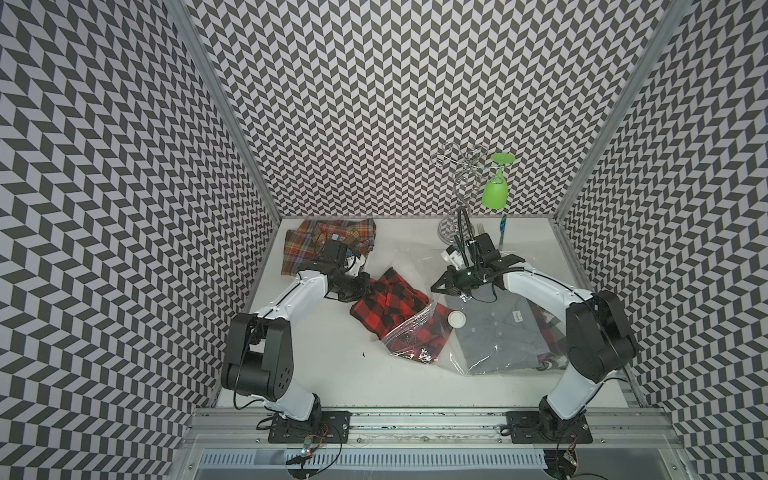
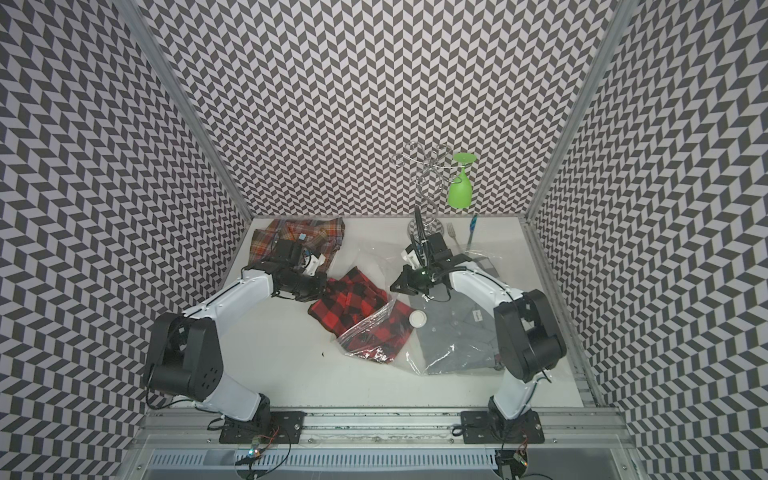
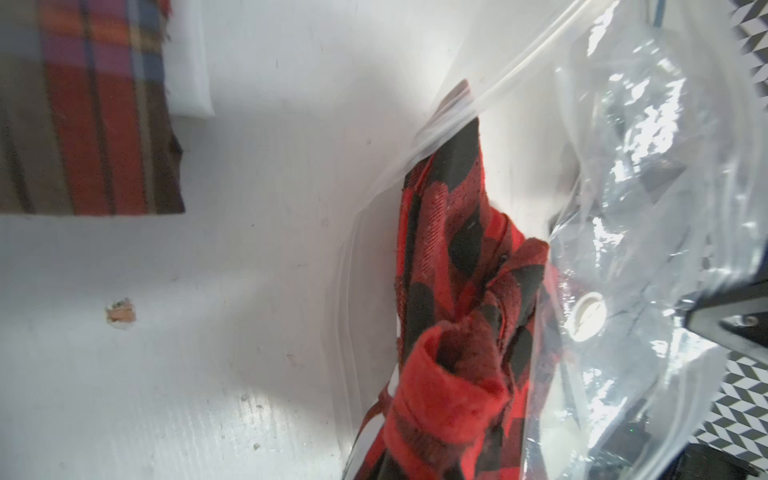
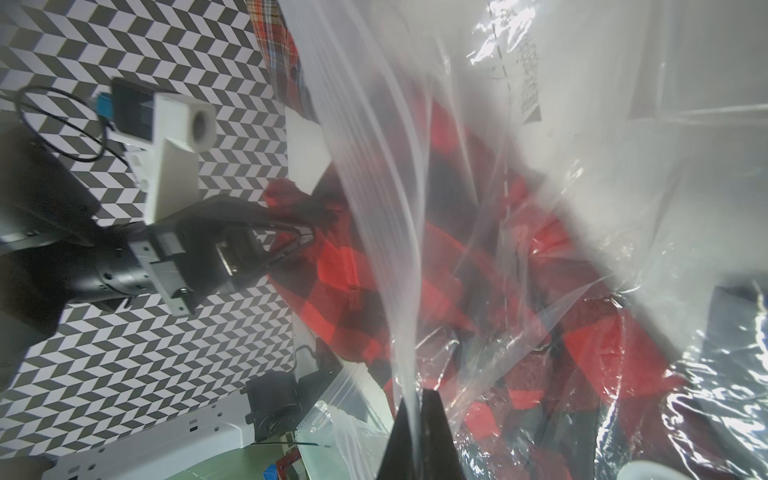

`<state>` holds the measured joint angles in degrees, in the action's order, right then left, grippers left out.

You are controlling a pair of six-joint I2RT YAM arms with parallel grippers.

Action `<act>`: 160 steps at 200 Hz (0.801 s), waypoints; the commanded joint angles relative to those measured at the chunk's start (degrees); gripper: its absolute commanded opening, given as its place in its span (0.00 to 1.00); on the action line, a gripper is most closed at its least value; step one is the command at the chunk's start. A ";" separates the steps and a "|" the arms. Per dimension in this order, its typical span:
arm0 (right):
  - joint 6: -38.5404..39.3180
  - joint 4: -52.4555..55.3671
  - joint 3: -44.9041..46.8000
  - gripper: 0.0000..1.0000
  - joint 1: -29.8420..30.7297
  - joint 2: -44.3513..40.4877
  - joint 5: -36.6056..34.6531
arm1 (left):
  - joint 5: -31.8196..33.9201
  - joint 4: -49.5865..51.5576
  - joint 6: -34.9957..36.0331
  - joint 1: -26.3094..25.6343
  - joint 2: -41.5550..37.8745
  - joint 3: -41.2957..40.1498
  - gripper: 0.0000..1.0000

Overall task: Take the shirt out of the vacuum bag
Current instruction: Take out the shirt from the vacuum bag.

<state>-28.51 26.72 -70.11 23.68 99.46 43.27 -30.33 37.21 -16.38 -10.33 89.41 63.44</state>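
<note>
Two hands share this pull: our left hand [image 4: 309,235] is clamped on a bunched fold of the red-and-black check shirt [image 1: 386,307], which lies roughly half out of the vacuum bag [image 1: 465,359] in the middle of the tabletop [image 1: 324,374]. We should draw it leftward, low and steady, while our right hand [image 4: 419,419], pinched shut on the bag's plastic, anchors the bag so it cannot follow.

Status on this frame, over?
Left gripper shut on red-black plaid shirt. Right gripper shut on vacuum bag edge. Shirt partly out of bag. Grey shirt also inside.
</note>
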 commanded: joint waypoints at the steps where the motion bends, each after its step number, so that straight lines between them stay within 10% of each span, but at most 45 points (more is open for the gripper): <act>1: 0.40 -2.02 1.03 0.00 -0.51 0.22 -0.19 | -2.44 1.75 -0.51 1.68 -1.84 1.84 0.00; 160: 0.63 -2.03 0.37 0.00 -0.48 1.75 -0.02 | 8.57 9.17 -5.66 3.45 -7.02 -15.45 0.00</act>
<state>-28.51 26.59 -69.25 23.51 99.94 43.40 -25.58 43.24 -21.78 -6.02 81.73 49.01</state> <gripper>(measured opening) 0.048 0.073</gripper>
